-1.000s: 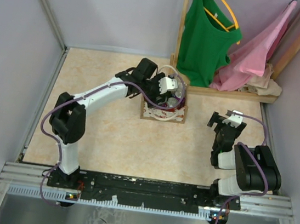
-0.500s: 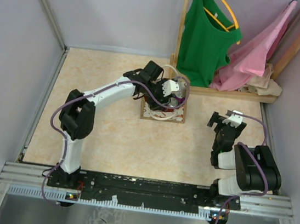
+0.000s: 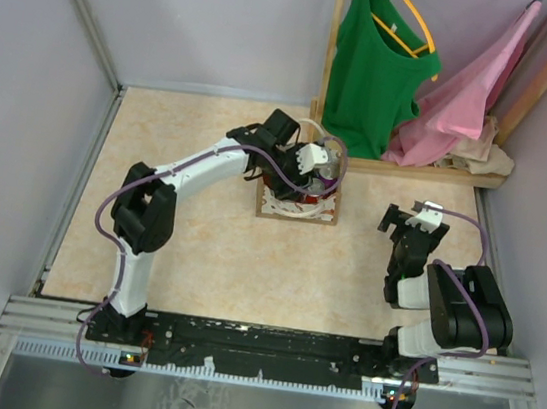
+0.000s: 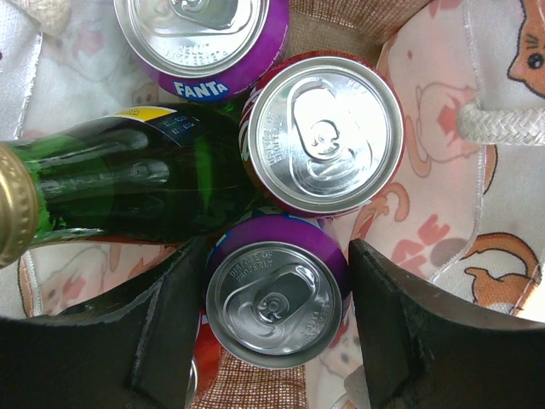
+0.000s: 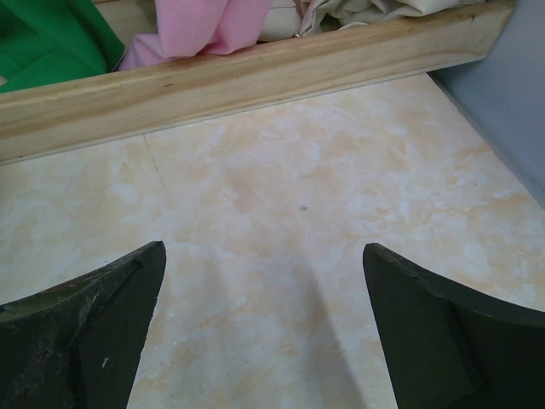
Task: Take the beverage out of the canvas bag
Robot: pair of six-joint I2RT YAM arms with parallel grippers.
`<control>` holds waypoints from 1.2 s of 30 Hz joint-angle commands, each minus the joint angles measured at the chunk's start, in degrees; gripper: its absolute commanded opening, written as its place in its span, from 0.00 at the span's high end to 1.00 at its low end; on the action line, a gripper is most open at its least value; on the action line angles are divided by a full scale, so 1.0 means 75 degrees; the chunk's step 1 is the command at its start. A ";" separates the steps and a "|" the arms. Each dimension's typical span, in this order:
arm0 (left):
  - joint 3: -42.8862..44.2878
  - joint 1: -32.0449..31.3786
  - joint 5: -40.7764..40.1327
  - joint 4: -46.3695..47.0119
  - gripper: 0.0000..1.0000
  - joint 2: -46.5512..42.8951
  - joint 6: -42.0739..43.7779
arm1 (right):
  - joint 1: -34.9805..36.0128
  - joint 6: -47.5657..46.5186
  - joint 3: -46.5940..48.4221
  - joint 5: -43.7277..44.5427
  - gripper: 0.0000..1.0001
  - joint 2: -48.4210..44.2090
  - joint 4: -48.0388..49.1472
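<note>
The canvas bag (image 3: 298,207) stands mid-table, cream with a red print; its inner wall (image 4: 430,162) shows in the left wrist view. Inside stand a purple can (image 4: 274,298), a red can (image 4: 322,132) and a purple Fanta can (image 4: 200,34), with a green glass bottle (image 4: 128,183) standing among them. My left gripper (image 3: 315,166) reaches down into the bag's mouth. Its fingers (image 4: 166,324) press both sides of the nearest purple can. My right gripper (image 3: 409,220) hovers open over bare table to the right, nothing between its fingers (image 5: 85,332).
A wooden rack (image 3: 409,168) stands right behind the bag, with a green top (image 3: 372,66) and a pink garment (image 3: 464,99) hanging over it. Its bottom rail (image 5: 255,77) lies just ahead of the right gripper. Grey walls enclose the table.
The left gripper moved further down into the bag, and its jaws narrowed round the purple can. The right arm has not moved.
</note>
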 commanded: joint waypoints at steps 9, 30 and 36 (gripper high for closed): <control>-0.0085 0.0209 -0.0775 -0.0563 1.00 0.0392 -0.0305 | -0.0040 -0.0006 0.0169 0.0016 0.01 -0.0063 0.0320; 0.1487 0.0197 -0.0726 0.0502 1.00 -0.1381 -0.1043 | -0.0039 -0.0003 0.0169 0.0021 0.01 -0.0062 0.0320; 0.1801 0.0194 -0.1056 0.0492 1.00 -0.1495 -0.1107 | -0.0039 -0.0004 0.0169 0.0023 0.01 -0.0062 0.0317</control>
